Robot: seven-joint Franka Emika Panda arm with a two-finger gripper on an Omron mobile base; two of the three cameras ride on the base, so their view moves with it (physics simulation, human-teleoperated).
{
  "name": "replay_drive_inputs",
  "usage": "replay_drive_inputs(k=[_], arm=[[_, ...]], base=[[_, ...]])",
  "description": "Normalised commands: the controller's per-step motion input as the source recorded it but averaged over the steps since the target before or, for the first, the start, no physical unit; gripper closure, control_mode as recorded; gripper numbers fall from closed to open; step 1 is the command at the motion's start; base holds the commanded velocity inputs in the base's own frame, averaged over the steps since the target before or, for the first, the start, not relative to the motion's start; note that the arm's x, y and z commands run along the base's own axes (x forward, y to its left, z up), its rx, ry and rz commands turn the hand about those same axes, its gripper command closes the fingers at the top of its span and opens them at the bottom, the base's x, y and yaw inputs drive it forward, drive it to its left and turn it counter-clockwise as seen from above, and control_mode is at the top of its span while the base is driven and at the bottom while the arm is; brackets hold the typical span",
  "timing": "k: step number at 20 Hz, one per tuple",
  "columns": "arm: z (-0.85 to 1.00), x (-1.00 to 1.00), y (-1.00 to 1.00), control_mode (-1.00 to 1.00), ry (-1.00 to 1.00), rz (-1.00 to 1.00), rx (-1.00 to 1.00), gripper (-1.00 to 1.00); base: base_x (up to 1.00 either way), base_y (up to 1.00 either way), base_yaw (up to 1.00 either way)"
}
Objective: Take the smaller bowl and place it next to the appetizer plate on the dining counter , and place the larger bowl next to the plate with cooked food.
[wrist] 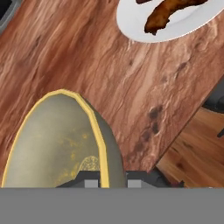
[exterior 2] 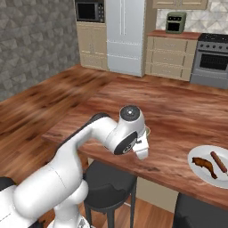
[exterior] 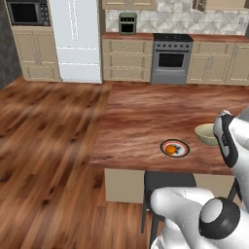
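Your jaws (wrist: 111, 181) are clamped on the thin yellow rim of the smaller bowl (wrist: 57, 144), one tip inside the bowl and one outside. In the hand view you look down into the bowl's yellowish inside, and it sits near the front edge of the tabletop (wrist: 87, 65). Just past that edge you see the wood floor (wrist: 192, 153) below, so there is little room on that side. Farther along the tabletop, well apart from the bowl, lies a white plate with cooked food (wrist: 168, 19); the brown wood between them is bare. In the left base view the smaller bowl (exterior: 208, 134) is just beside the appetizer plate (exterior: 174, 148), which has a dark rim and an orange bit in the middle. You cannot tell from the pictures if the bowl rests on the tabletop or hangs a little above it. That plate lies close to the front edge too. Behind both, the tabletop (exterior: 146, 112) stretches wide and open toward the stove (exterior: 171, 58) and cabinets (exterior: 127, 59). In the right base view the white plate (exterior 2: 209, 164) with a sausage and a brown piece sits near the front edge at the right. Dark stools (exterior 2: 109, 182) stand under the front edge.
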Motion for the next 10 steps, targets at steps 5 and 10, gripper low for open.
replay_drive_inputs(k=[5,10], arm=[[-0.16,0.12,-0.31,-1.0,0.01,0.0,0.0,1.0],[-0.14,0.0,-0.14,-1.0,0.0,0.0,0.0,1.0]], base=[[0.0,0.0,0.0],[0.0,0.0,0.0]])
